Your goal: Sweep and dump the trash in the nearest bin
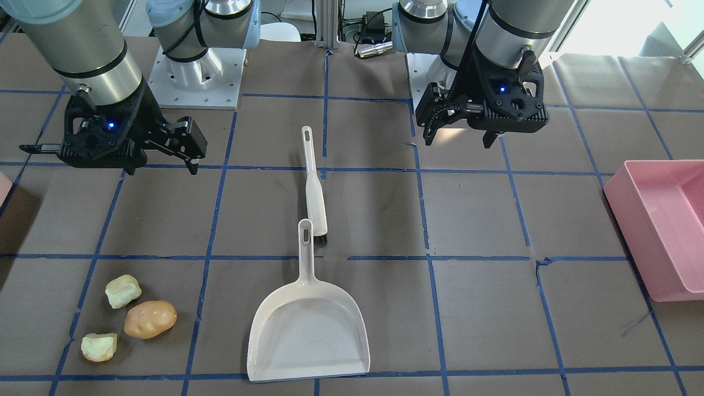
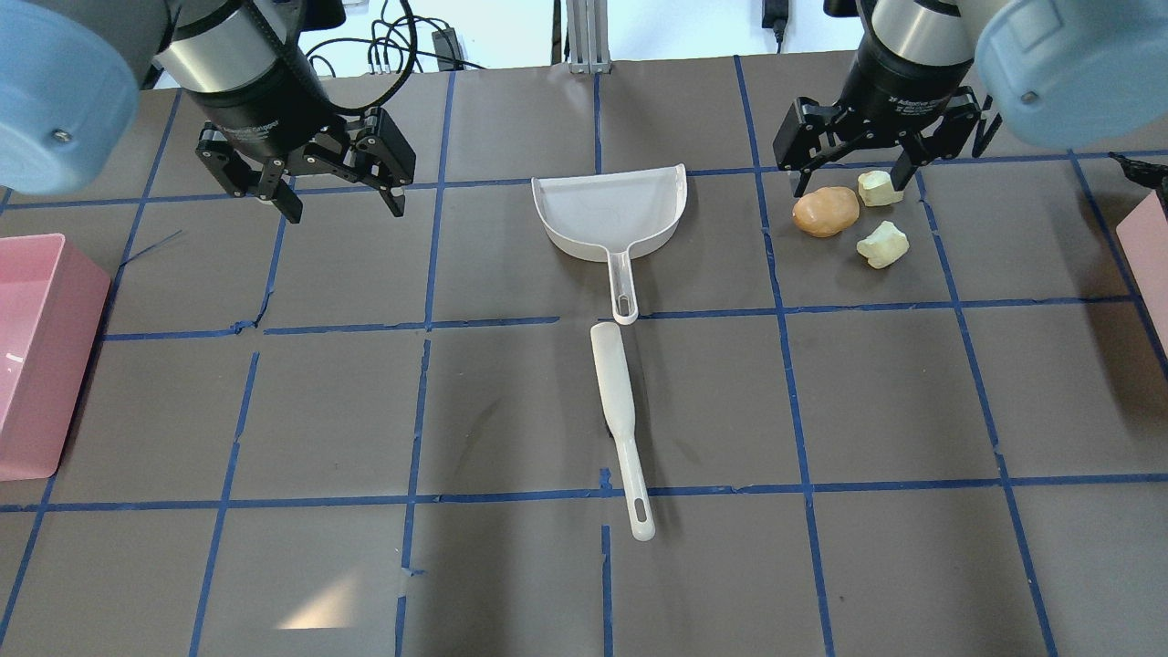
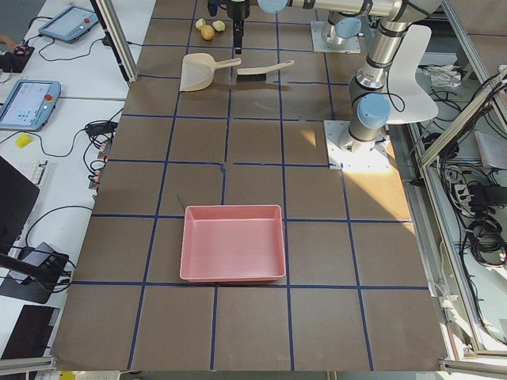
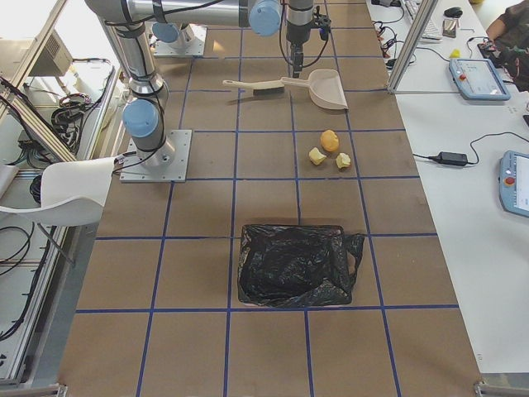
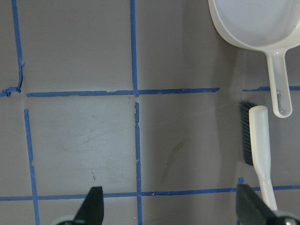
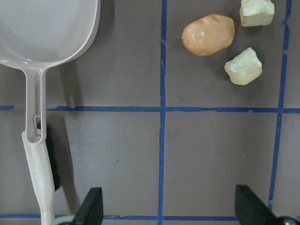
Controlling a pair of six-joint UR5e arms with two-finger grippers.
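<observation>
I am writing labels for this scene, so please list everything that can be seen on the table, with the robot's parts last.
yellow-green lumps: two, pale, robot's right side
orange lump: one, orange-tan, beside them
dustpan: one, white, table's middle
brush: one, white with dark bristles, end to end with the dustpan's handle
tub: one, pink, table's end on the robot's left
bin: one, pale pink, sliver at the robot's right
bag: one, black, table's end on the robot's right
table: one, brown, blue tape grid
left arm's fingers: two, black, open, empty
right arm's fingers: two, black, open, empty
</observation>
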